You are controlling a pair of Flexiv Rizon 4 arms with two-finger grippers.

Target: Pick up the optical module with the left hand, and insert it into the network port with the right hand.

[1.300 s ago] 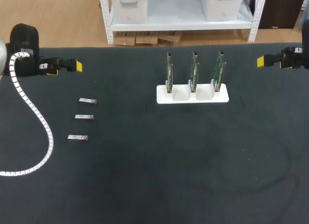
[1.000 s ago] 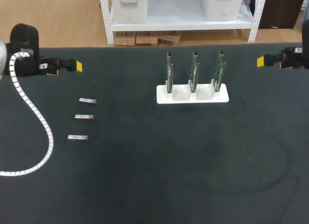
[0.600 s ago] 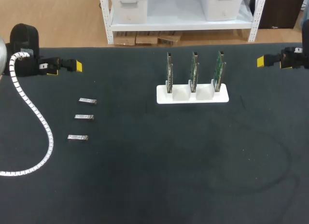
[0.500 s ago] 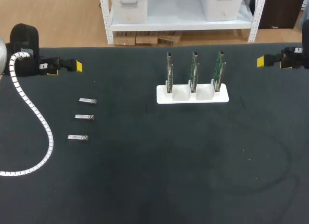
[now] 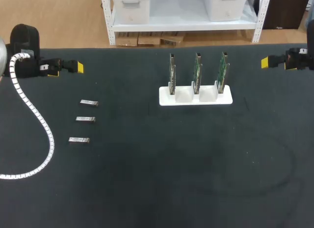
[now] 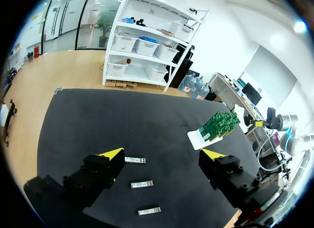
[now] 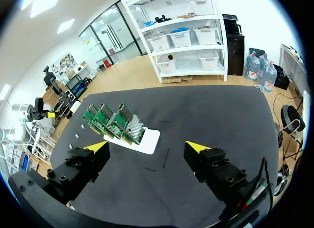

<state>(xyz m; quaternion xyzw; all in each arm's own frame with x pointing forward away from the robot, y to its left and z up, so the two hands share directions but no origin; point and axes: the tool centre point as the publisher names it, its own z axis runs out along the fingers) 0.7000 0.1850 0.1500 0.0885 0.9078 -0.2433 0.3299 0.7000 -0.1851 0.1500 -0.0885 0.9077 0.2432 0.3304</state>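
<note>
Three small silver optical modules (image 5: 89,102) (image 5: 85,119) (image 5: 79,139) lie in a column on the black table's left part; the left wrist view shows them (image 6: 136,160) (image 6: 142,183) (image 6: 149,210) between and below its fingers. A white stand (image 5: 195,97) behind the middle holds three upright green network cards (image 5: 172,71) (image 5: 197,70) (image 5: 223,69), seen also at the stand (image 7: 147,140) ahead in the right wrist view. My left gripper (image 5: 68,68) (image 6: 164,156) hovers open at the back left, empty. My right gripper (image 5: 271,63) (image 7: 148,148) is open at the back right, empty.
A white spiral-wrapped cable (image 5: 35,116) trails from the left arm down across the table's left side to its left edge. The table (image 5: 171,169) is covered in black cloth.
</note>
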